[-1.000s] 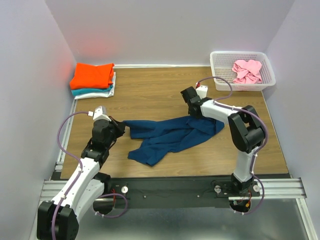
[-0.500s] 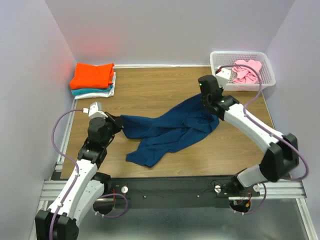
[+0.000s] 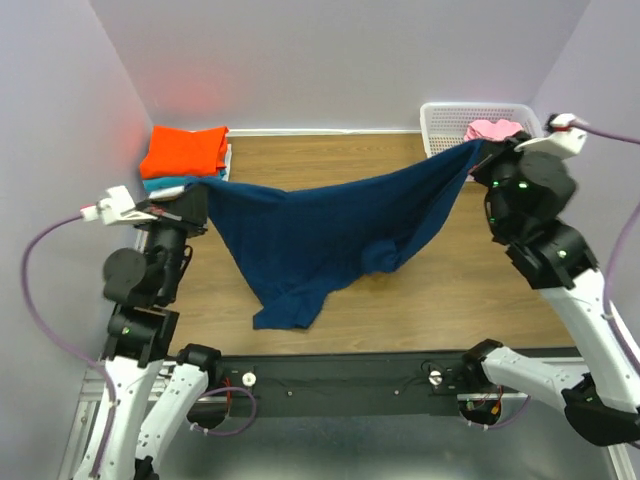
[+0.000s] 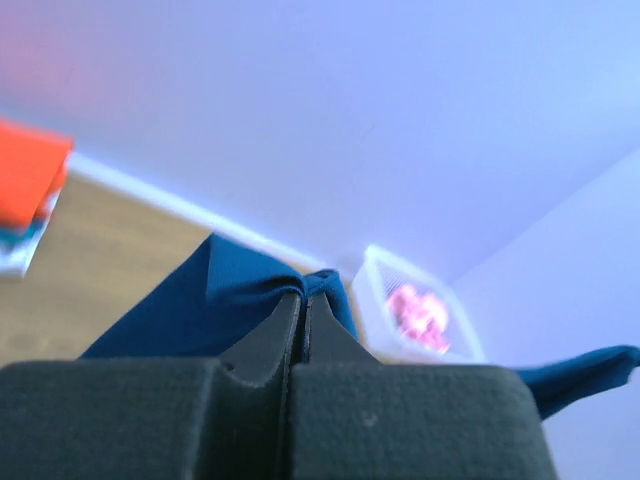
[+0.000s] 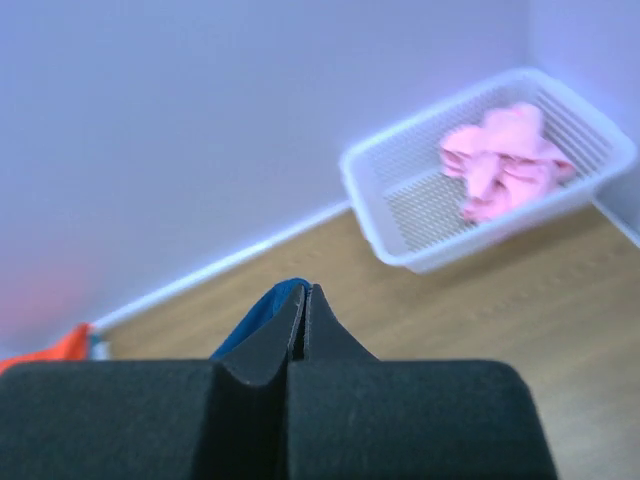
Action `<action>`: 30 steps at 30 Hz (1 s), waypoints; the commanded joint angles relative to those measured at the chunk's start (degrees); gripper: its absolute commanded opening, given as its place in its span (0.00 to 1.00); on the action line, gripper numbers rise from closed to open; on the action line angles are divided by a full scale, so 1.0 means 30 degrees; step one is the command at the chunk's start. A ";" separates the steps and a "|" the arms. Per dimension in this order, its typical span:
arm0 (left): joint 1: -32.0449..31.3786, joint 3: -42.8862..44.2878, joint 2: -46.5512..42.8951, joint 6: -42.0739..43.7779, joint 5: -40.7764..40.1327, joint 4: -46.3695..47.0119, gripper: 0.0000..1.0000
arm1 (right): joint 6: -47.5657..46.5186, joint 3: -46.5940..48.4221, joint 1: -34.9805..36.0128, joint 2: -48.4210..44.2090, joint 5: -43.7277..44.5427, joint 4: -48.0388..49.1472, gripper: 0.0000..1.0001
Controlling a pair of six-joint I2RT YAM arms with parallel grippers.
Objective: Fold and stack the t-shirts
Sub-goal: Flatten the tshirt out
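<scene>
Raised since before, navy t-shirt (image 3: pixel 320 225) hangs stretched; left pincer (image 4: pixel 303 298) and right pincer (image 5: pixel 305 291) each clamp it.

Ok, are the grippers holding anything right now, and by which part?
Both hold the dark navy-blue cotton t-shirt: the left gripper pinches one end of its upper edge, the right gripper the other.

A white lattice basket (image 3: pixel 445 125) sits at the far right corner of the wooden table (image 3: pixel 320 165).
</scene>
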 commanded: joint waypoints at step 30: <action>0.5715 1.5552 0.3021 0.0654 0.9397 0.0382 0.00 | -0.1982 0.9756 0.0051 -0.2831 -1.0339 -0.0373 0.01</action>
